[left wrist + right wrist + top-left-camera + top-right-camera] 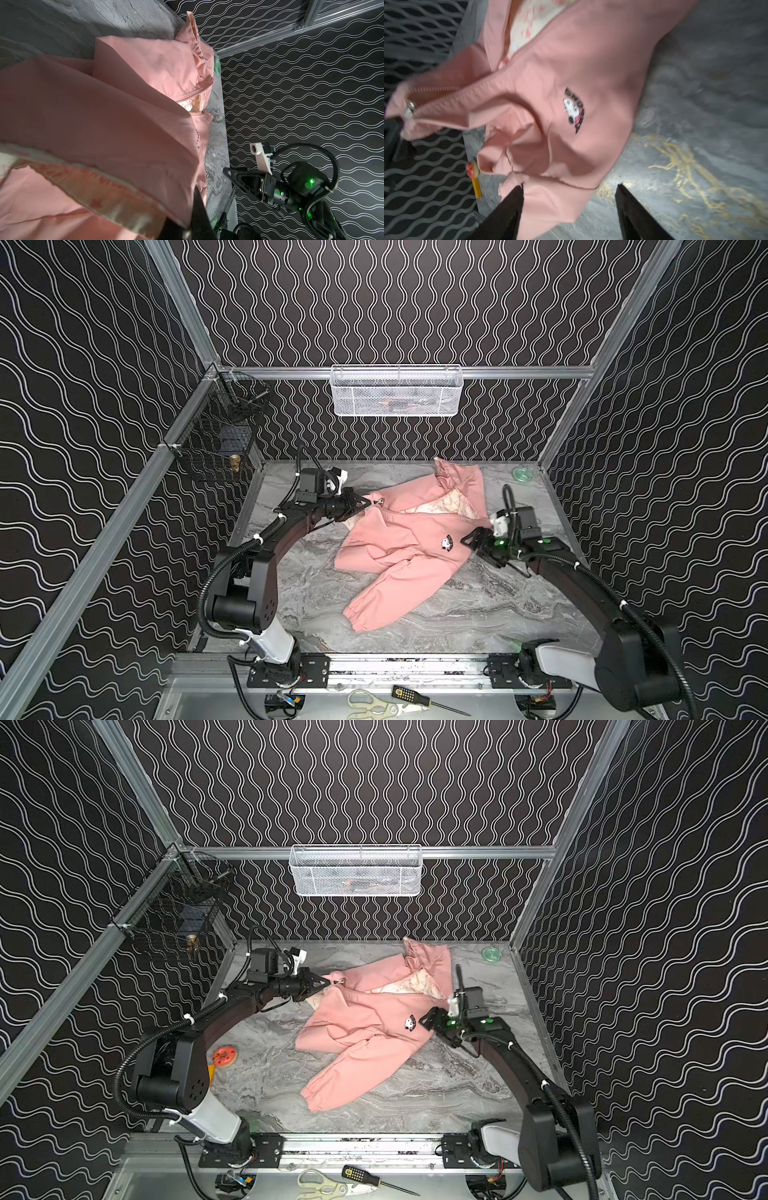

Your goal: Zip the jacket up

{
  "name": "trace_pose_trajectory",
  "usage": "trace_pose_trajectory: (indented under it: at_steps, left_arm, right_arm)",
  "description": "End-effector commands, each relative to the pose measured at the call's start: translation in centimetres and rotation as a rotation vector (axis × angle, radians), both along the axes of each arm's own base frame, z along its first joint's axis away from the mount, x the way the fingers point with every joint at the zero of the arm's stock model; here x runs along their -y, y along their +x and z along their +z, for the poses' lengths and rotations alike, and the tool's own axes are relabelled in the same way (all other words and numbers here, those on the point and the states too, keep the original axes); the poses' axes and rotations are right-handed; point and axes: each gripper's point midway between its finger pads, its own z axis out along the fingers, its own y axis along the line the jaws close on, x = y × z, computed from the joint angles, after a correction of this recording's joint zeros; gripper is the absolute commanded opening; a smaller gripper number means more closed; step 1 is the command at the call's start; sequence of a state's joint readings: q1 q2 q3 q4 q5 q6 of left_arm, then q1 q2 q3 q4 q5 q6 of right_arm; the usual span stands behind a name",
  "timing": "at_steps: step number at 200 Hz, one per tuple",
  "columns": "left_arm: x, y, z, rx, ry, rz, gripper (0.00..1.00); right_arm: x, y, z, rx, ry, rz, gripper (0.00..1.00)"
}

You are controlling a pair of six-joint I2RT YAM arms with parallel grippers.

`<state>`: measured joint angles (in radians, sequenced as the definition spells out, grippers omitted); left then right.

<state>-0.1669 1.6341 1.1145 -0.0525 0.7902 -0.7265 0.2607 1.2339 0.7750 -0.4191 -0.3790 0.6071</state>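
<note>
In both top views the left gripper (367, 503) is clamped on a corner of the salmon-pink jacket (399, 543), right beside the silver zipper pull (379, 501). The garment spreads away from its tips across the marbled table (478, 614) toward the right gripper (467, 540), whose 2 jaws stand apart just off the jacket's edge, near the cartoon print (447, 542). In the left wrist view, pink fabric and cream lining (116, 199) fill the space ahead of the closed fingers (199, 209), with the right gripper (227, 171) beyond the jacket's far edge. In the right wrist view the 2 black fingers (510, 209) are spread wide and grip nothing. The jacket (591, 62) lies just ahead, its edge reaching 1 fingertip.
</note>
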Motion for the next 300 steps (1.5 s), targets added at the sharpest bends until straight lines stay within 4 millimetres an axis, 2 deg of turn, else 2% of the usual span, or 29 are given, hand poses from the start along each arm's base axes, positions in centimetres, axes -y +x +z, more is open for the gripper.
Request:
trace_pose_trajectory:
  at_steps: [1, 14, 31, 78, 109, 115, 130, 150, 162, 173, 184, 201, 213, 216, 222, 240, 254, 272, 285, 288, 300]
  left_arm:
    - [-0.1, -0.4, 0.1, 0.019, 0.009, -0.005, 0.00]
    - [-0.1, -0.6, 0.3, 0.020, 0.007, -0.001, 0.00]
    - [-0.2, -0.8, 0.5, 0.022, 0.007, 0.001, 0.00]
    - [-0.2, -1.3, 1.1, 0.018, 0.002, 0.003, 0.00]
    - [-0.3, -1.8, 1.2, 0.012, 0.024, -0.009, 0.00]
    - [-0.4, -1.9, 1.4, 0.014, 0.031, -0.010, 0.00]
    - [-0.6, -2.0, 1.5, 0.016, 0.050, -0.014, 0.00]
    - [-0.8, -1.7, 1.4, 0.016, 0.063, -0.012, 0.00]
    - [-0.9, -1.4, 1.3, 0.016, 0.065, -0.007, 0.00]
    - [-1.0, -1.2, 1.2, 0.016, 0.065, -0.003, 0.00]
    - [-1.0, -1.0, 1.1, 0.018, 0.068, -0.002, 0.00]
    - [-1.0, -0.7, 0.9, 0.019, 0.074, -0.003, 0.00]
    - [-1.0, -0.5, 0.6, 0.016, 0.079, -0.006, 0.00]
    - [-1.0, -0.5, 0.6, 0.018, 0.078, -0.007, 0.00]
    - [-0.9, -0.4, 0.5, 0.018, 0.078, -0.011, 0.00]
    - [-0.8, -0.3, 0.4, 0.023, 0.069, -0.021, 0.00]
    - [-0.7, -0.4, 0.4, 0.024, 0.065, -0.032, 0.00]
    - [-0.6, -0.8, 0.3, 0.021, 0.073, -0.046, 0.00]
    - [-0.7, -1.1, 0.2, 0.017, 0.080, -0.057, 0.00]
    - [-0.7, -1.2, 0.1, 0.013, 0.081, -0.058, 0.00]
    - [-0.7, -1.6, 0.0, 0.009, 0.082, -0.067, 0.00]
  right_arm:
    - [-2.7, -2.7, -1.6, -0.027, -0.049, 0.109, 0.72]
    - [-5.1, -4.2, -2.6, -0.038, -0.054, 0.192, 0.71]
    - [-7.3, -4.9, -3.8, -0.055, -0.045, 0.255, 0.72]
    - [-13.3, -3.8, -6.4, -0.084, 0.000, 0.372, 0.70]
    - [-18.1, -1.8, -6.4, -0.076, 0.041, 0.429, 0.70]
    - [-19.5, -0.9, -5.7, -0.064, 0.073, 0.435, 0.70]
    - [-21.7, 0.0, -5.0, -0.067, 0.114, 0.468, 0.69]
    - [-23.0, 1.2, -2.9, -0.025, 0.130, 0.498, 0.68]
    - [-22.5, 2.2, -0.9, 0.029, 0.136, 0.472, 0.69]
    - [-21.1, 3.4, 1.2, 0.069, 0.164, 0.425, 0.69]
    - [-18.6, 4.8, 2.5, 0.091, 0.163, 0.346, 0.71]
    - [-13.5, 7.5, 3.8, 0.113, 0.124, 0.192, 0.73]
    - [-10.1, 9.3, 4.0, 0.126, 0.084, 0.079, 0.74]
    - [-8.5, 10.2, 3.8, 0.122, 0.063, 0.030, 0.74]
    - [-6.6, 11.1, 3.6, 0.109, 0.033, -0.027, 0.74]
    - [-2.7, 13.8, 2.7, 0.059, 0.001, -0.129, 0.71]
    - [-1.4, 15.7, 2.0, 0.020, 0.012, -0.162, 0.66]
    - [-0.7, 18.2, 1.7, 0.010, 0.018, -0.194, 0.63]
    - [-0.4, 20.1, 2.2, 0.034, 0.030, -0.216, 0.63]
    - [-0.4, 20.5, 1.2, 0.019, 0.024, -0.222, 0.63]
    - [-0.2, 22.1, 0.5, 0.002, 0.034, -0.247, 0.61]
